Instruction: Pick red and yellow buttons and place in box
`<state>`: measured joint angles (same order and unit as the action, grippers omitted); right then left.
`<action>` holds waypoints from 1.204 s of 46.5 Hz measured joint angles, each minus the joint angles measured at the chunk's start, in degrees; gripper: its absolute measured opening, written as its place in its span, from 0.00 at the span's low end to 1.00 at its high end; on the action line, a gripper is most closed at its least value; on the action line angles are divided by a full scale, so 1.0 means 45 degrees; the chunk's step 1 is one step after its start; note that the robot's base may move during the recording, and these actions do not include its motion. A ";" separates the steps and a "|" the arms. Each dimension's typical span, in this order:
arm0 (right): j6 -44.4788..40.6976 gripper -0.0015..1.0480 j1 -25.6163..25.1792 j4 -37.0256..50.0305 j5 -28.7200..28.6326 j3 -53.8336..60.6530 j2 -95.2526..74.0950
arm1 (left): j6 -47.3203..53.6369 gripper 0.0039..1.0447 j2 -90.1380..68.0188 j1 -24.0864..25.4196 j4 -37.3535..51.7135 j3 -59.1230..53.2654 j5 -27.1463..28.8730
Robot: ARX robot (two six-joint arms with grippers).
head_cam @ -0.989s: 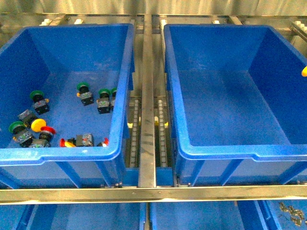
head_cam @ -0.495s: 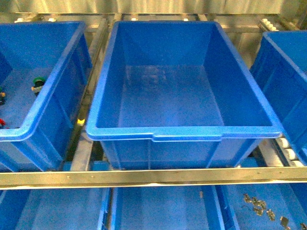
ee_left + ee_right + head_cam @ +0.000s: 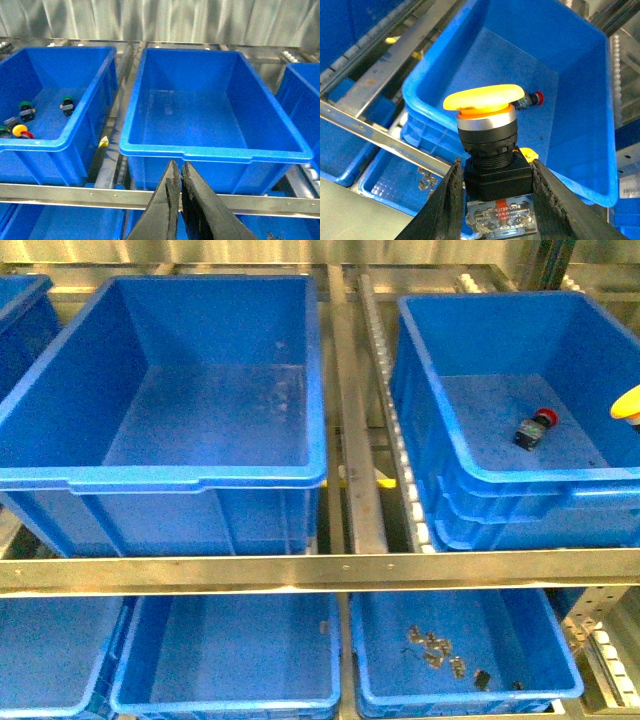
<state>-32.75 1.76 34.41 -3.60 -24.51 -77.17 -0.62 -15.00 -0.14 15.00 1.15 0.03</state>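
Note:
My right gripper point(image 3: 496, 166) is shut on the black body of a yellow button point(image 3: 485, 100), which stands cap-up between the fingers. It hangs over the near rim of the blue box point(image 3: 580, 105). A red button point(image 3: 534, 98) lies on that box's floor. In the front view the box point(image 3: 520, 478) is at the right with the red button point(image 3: 536, 427) in it, and the yellow cap point(image 3: 628, 402) shows at the right edge. My left gripper point(image 3: 178, 166) is shut on nothing, in front of an empty crate point(image 3: 215, 150). More red and yellow buttons point(image 3: 21, 131) lie in the crate at far left.
A large empty blue crate point(image 3: 160, 478) fills the left half of the front view. A metal roller rail point(image 3: 385, 420) runs between it and the box, and a steel shelf bar point(image 3: 320, 570) crosses below. Lower trays point(image 3: 450, 695) hold small metal parts. Green-capped switches point(image 3: 66, 102) sit among the buttons.
The front view has swung right: the crate with the loose buttons has left the picture, and the box holding a red button has come in at the right. The yellow cap is still at the right edge.

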 joint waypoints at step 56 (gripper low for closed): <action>0.0636 0.30 0.1341 0.0189 0.0185 -0.4007 -0.3818 | 0.0029 0.69 0.3147 0.0024 -0.3337 0.0000 -0.0010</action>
<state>-29.89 7.79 35.27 -2.76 -42.54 -94.35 -0.49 -0.84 -0.03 -0.01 1.15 -0.01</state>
